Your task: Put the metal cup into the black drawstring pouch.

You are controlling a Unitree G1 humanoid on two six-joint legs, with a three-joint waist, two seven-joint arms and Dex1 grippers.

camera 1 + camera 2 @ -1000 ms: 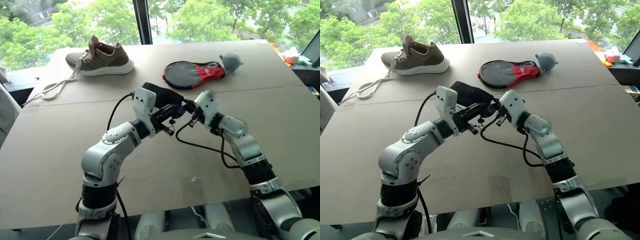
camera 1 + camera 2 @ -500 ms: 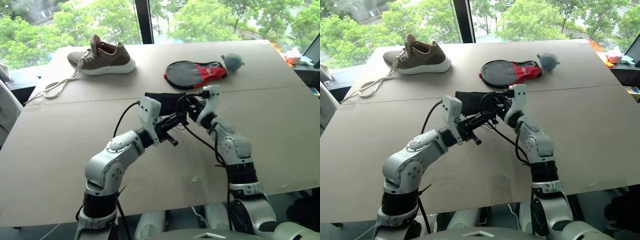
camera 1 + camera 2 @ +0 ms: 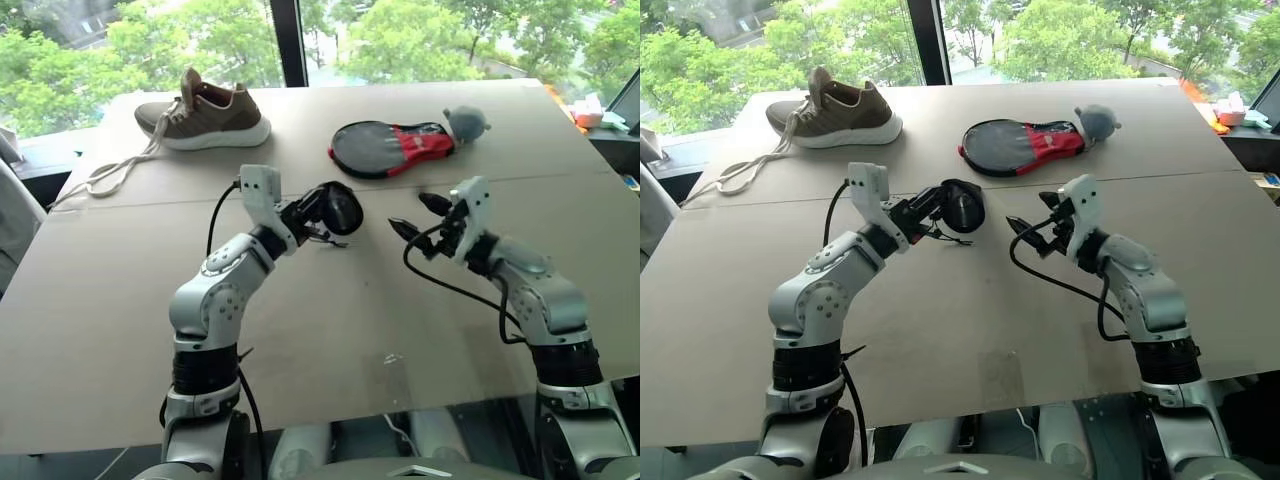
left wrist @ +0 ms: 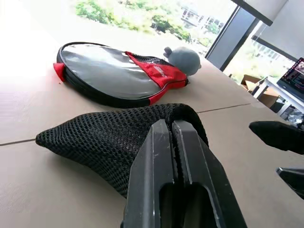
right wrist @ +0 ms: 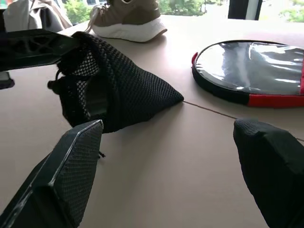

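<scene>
The left gripper (image 3: 318,218) has its jaws clenched on the rim of the soft black mesh drawstring pouch (image 5: 114,90), which sags limp with its far corner touching the brown surface (image 3: 330,330), while the right gripper (image 3: 412,218) hangs just beside it, jaws released and empty. The small shiny metal cup cannot be made out; it may lie inside the pouch, whose mesh hides its contents. The fabric looks light and floppy, so a pinch at the mouth hem seems the surest hold.
</scene>
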